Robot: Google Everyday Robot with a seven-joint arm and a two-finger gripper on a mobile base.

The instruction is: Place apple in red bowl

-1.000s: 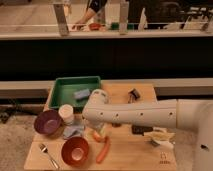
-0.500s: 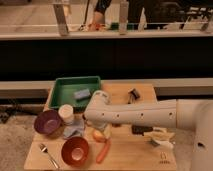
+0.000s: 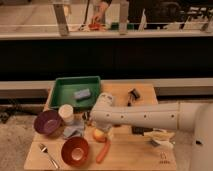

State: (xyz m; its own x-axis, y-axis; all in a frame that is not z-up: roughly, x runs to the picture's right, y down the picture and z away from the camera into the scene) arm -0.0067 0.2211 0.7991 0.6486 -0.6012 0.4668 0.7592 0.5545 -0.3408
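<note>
The apple point(image 3: 99, 134), small and yellowish with a red blush, lies on the wooden table just right of and above the red bowl point(image 3: 76, 150). The red bowl stands near the table's front edge and nothing is in it. My white arm reaches in from the right. My gripper point(image 3: 97, 125) hangs down from its end, right over the apple and touching or almost touching it. The gripper's tip is hidden against the apple.
A long orange-red carrot-like item point(image 3: 103, 150) lies right of the red bowl. A purple bowl point(image 3: 47, 122), white cup point(image 3: 66, 112) and blue cloth point(image 3: 74, 132) sit to the left. A green tray point(image 3: 65, 97) is behind. A fork point(image 3: 47, 154) lies front left.
The arm's end has shifted slightly and settled lower over the apple. The apple and bowls have stayed where they were.
</note>
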